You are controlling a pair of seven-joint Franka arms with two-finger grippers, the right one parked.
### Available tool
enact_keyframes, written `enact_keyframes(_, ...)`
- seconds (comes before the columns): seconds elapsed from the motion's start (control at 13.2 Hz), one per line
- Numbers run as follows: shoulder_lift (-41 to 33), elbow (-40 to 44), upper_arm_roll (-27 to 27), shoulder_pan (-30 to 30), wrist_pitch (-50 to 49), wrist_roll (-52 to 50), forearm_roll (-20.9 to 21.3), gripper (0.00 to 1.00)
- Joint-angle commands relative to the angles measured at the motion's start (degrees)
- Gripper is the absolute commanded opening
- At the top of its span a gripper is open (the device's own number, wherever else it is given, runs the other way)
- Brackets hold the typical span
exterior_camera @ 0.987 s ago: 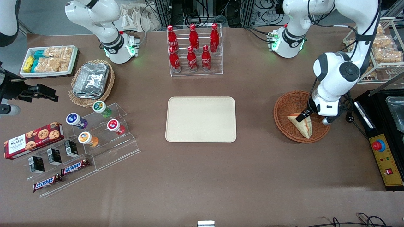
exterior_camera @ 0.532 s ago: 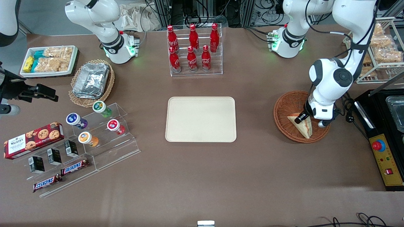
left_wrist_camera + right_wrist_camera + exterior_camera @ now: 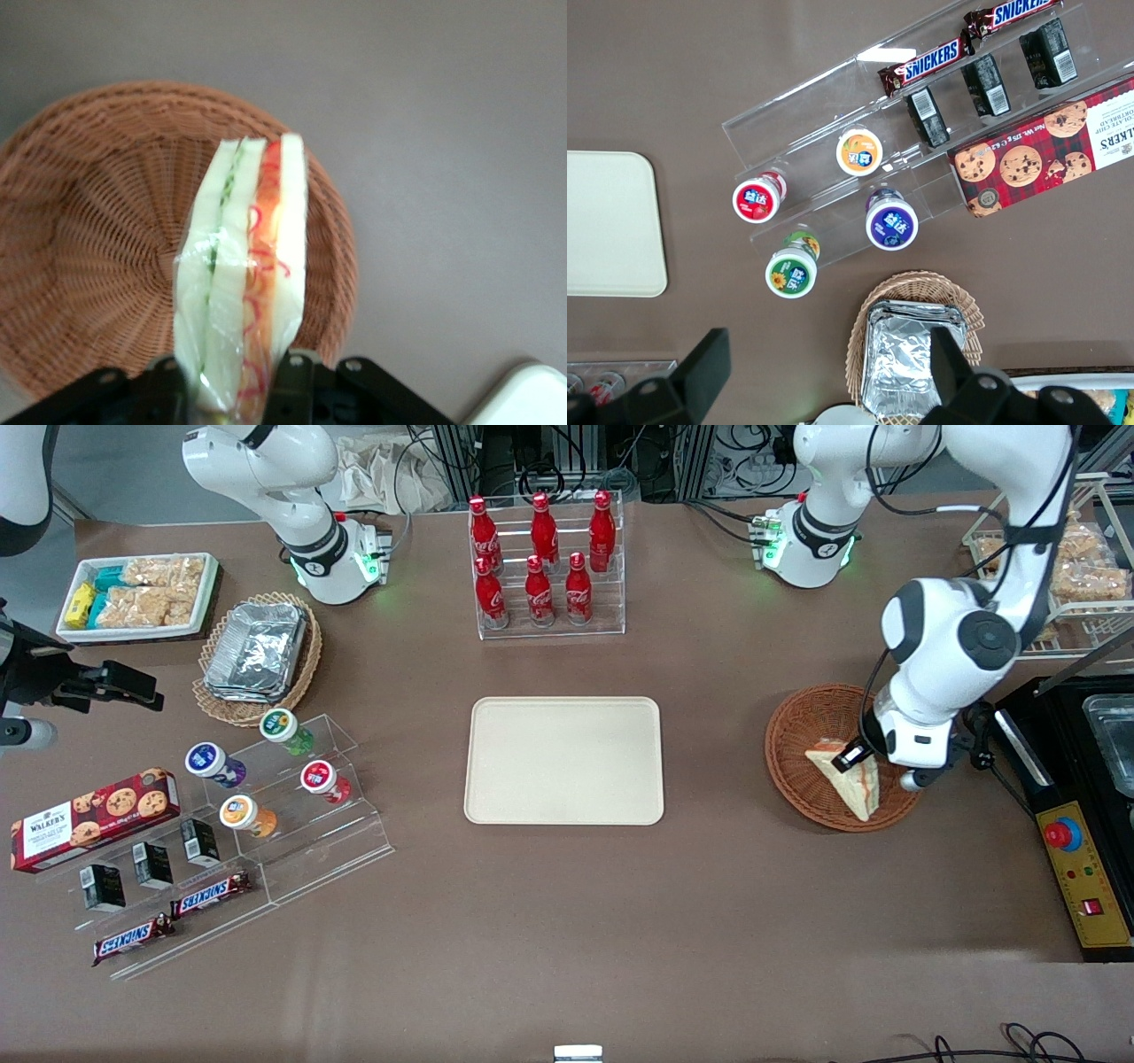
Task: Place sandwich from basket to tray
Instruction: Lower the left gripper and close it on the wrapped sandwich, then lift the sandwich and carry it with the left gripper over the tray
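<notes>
The sandwich (image 3: 848, 782) is a clear-wrapped wedge of white bread with red-orange and green filling; in the left wrist view it (image 3: 244, 266) is between the black fingers (image 3: 292, 385). My left gripper (image 3: 866, 762) is closing on the sandwich, still resting in the reddish-brown wicker basket (image 3: 811, 726), which also shows in the left wrist view (image 3: 97, 248). The cream-beige tray (image 3: 564, 760) lies flat at the table's middle, toward the parked arm's end from the basket; a corner of it shows in the left wrist view (image 3: 523, 398).
A rack of red cola bottles (image 3: 542, 558) stands farther from the front camera than the tray. A black and yellow control box (image 3: 1076, 850) lies beside the basket at the working arm's end. A wire rack of snack packets (image 3: 1072, 567) stands there too.
The gripper has started closing on the sandwich, which still rests in the basket. The wrist has shifted a little.
</notes>
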Motion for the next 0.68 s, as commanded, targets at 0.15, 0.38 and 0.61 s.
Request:
enact_keyframes(0.15,1.24,21.39,-7.32,-0.47,-23.79,-0.13,3.89,0.0)
enact_keyframes(0.38,5.19,29.13,-15.93,-0.47,-24.25,-0.48,3.8,0.0)
enact_keyframes(0.61,10.37,31.17,-23.49,-1.08,-21.97,-2.67,9.73,0.0)
